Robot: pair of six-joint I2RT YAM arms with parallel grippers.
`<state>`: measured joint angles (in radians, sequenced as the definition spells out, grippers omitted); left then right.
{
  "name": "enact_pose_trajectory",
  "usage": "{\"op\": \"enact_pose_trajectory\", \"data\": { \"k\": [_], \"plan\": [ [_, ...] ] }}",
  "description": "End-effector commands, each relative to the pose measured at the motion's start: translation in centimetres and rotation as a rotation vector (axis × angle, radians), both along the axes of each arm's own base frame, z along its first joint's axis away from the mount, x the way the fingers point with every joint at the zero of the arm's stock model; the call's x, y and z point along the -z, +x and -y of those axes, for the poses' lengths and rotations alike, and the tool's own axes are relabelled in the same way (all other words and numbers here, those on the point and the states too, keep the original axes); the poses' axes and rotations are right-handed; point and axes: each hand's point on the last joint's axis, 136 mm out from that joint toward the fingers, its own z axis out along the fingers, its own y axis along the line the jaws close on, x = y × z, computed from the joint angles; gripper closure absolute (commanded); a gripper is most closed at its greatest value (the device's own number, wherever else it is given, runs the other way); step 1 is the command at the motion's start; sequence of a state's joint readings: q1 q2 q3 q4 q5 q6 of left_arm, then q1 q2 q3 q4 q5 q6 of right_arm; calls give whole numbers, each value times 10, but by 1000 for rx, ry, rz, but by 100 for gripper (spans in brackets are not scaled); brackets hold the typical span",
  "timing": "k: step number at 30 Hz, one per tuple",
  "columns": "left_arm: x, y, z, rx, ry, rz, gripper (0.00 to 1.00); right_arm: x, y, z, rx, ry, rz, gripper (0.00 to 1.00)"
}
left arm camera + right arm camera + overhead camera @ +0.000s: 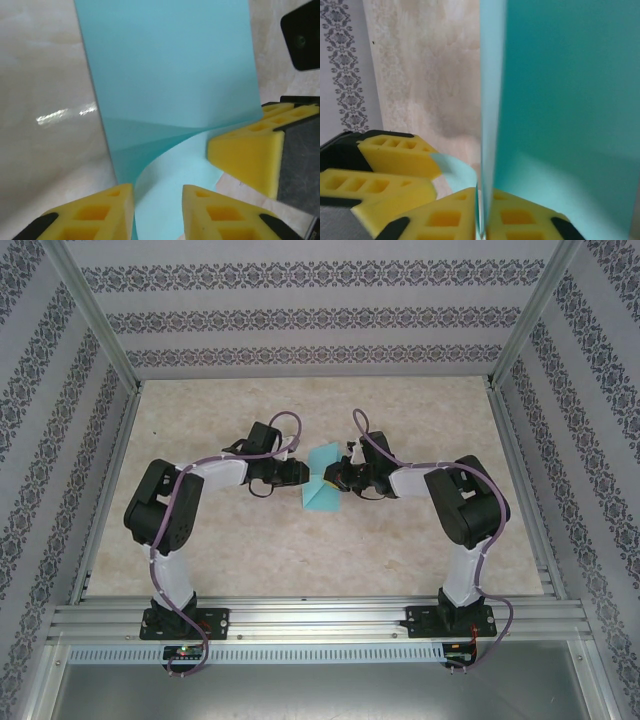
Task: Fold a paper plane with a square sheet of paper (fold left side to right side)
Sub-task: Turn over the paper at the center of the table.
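worktop, pale and marbled, carries two arms that meet near its middle. we find the sheet of paper, light teal and unmarked, at the point where they meet. it is partly lifted off the surface rather than lying flat.

left gripper: we note its yellow pads standing apart with a plain gap between them. the sheet runs through that gap. a lower layer lies pale and flat, while an upper layer curves up and away from it, with a darker band where the two overlap. we cannot tell whether either pad touches the paper, and we record no grip here.

right gripper: its yellow pads are pressed together on the near edge of the sheet. the sheet stands on edge between them and rises as a tall teal face to the right of the pinch. a small curled corner of paper shows just left of it, beside the other gripper's pads. in the left wrist view, one pad of the right gripper sits against the curved fold.
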<state>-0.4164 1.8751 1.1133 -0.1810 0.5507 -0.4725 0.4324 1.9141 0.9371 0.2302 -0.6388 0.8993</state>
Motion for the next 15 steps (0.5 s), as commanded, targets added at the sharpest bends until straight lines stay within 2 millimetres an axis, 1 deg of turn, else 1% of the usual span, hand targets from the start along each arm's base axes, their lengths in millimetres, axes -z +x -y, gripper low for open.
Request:
{"op": "enact_pose_trajectory", "data": {
  "k": [1, 3, 5, 7, 9, 10, 15],
  "plan": [
    [-32, 8, -20, -49, -2, 92, 56, -21, 6, -7, -25, 28, 70, 97],
    [-43, 4, -28, -74, -13, 113, 46, -32, 8, -6, -26, 39, 102, 100],
    [-57, -1, -35, -105, -42, 133, 35, -46, 10, -4, -32, 54, 143, 100],
    [-71, -9, -41, -134, -85, 147, 19, -69, 12, -1, -39, 90, 194, 100],
    [-87, -16, -42, -153, -145, 156, 2, -93, 12, 1, -46, 137, 247, 100],
    [-96, -20, -40, -152, -186, 163, 0, -105, 11, 4, -46, 161, 272, 100],
    [-141, -32, -28, -141, -393, 168, 0, -161, 4, 10, -64, 274, 356, 100]
  ]
}}
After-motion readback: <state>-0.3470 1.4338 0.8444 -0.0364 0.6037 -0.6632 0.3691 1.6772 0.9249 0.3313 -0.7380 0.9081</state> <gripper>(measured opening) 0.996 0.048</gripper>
